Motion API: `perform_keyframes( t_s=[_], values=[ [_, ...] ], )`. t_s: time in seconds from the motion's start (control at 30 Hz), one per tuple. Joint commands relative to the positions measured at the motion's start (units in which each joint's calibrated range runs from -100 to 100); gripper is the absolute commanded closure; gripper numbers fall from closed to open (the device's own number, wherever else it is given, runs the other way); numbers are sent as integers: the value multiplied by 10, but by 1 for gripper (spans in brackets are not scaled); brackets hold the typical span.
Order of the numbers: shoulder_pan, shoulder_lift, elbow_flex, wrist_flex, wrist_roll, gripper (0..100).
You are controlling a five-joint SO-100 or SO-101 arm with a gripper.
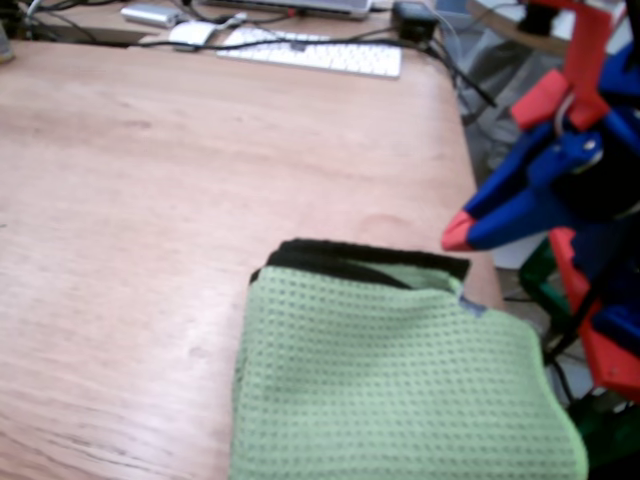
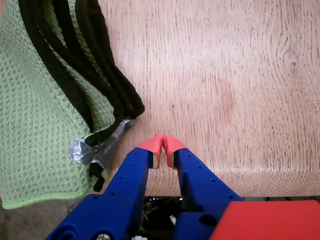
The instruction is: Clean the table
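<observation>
The blue gripper with red fingertips point(image 2: 163, 148), pressed together and empty, hovers just beside the folded green waffle-weave cloth with black edging point(image 2: 35, 125) on the reddish-brown wooden table point(image 1: 150, 200); the cloth looks soft and light, best pinched at its taped corner point(image 2: 87, 150)

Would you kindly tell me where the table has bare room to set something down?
The table is bare across its left and middle, between the keyboard at the far edge and the green cloth. It is crowded at the near right: cloth, with the end effector beside it.
</observation>
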State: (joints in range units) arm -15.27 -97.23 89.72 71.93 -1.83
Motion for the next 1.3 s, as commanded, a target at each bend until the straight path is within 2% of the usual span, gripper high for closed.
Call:
perform_keyframes(
  t_s=[0.0,0.13,0.27,0.63,0.73,1.27],
  values=[
    [2,-1,-1,-9,-3,99],
    [11,-1,-2,-8,-8,99],
    [44,-1,-3,-8,-60,99],
    [31,-1,-4,-9,-59,99],
    [29,-1,-2,-9,-32,99],
    [33,-1,-2,-9,-28,99]
  ],
)
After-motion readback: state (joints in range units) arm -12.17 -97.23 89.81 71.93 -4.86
